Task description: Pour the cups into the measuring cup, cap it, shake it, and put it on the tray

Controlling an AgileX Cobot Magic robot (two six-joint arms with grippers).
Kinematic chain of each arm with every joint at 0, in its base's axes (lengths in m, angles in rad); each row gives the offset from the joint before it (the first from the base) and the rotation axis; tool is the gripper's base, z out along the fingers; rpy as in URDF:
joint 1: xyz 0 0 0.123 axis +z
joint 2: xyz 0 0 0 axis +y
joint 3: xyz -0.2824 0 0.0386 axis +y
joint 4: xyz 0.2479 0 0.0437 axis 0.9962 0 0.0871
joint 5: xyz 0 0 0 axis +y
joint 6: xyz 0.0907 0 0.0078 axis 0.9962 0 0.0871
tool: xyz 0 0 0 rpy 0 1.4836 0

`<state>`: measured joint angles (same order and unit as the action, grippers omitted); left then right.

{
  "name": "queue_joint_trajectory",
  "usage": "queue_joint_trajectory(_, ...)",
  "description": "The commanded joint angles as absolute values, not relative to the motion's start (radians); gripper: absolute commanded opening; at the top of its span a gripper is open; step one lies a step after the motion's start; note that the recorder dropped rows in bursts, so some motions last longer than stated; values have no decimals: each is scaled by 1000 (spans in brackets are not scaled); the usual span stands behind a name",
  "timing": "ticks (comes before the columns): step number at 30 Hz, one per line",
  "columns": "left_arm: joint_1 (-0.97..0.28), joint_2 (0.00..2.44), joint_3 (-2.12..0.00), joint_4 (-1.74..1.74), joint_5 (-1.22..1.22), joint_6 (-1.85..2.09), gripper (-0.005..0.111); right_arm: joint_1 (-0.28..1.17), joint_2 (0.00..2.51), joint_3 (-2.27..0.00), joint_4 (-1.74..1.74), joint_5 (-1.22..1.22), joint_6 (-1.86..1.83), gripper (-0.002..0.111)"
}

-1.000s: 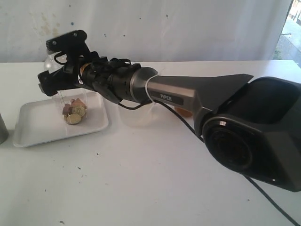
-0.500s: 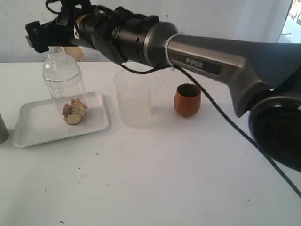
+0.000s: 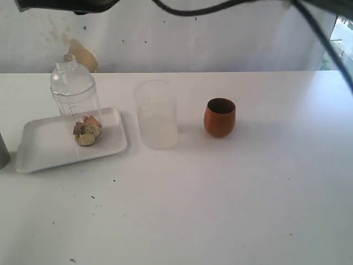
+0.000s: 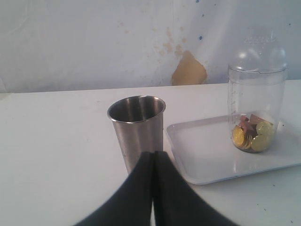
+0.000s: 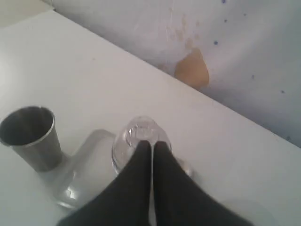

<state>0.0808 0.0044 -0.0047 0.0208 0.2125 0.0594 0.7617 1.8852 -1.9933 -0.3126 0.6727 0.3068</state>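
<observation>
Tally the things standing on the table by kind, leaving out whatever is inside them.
capped measuring cup: 1
steel tumbler: 1
wooden cup: 1
frosted plastic cup: 1
white tray: 1
Total: 5

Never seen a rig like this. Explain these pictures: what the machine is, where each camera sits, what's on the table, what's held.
This is a robot with two arms, each ending in a claw with a camera at its wrist. One picture looks across the white table from off the arms; the other two look along each claw. On it: a flat white rectangular tray bearing a tall clear capped measuring cup with gold pieces inside, a frosted translucent plastic cup, a rounded brown wooden cup, and a shiny steel tumbler beside the tray. The left claw and right claw are shut, holding nothing.
</observation>
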Motion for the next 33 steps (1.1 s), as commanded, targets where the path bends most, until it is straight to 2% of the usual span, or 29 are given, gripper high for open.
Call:
queue_joint_trajectory(1,76,0,0,23,202,62,0,766,1717,-1952,-255,862,203,0)
queue_joint_trajectory(4,76,0,0,23,202,62,0,766,1513,-1783,-140,852,106,0)
queue_joint_trajectory(11,76,0,0,23,202,62,0,766,942,-1285,-133,704,96,0)
queue_joint_trajectory(14,76,0,0,23,202,62,0,766,763,-1161,-133,683,96,0)
queue_joint_trajectory(19,76,0,0,23,202,62,0,766,527,-1057,-132,701,100,0)
queue_joint_trajectory(33,76,0,0,23,202,62,0,766,84,-1047,-128,742,112,0)
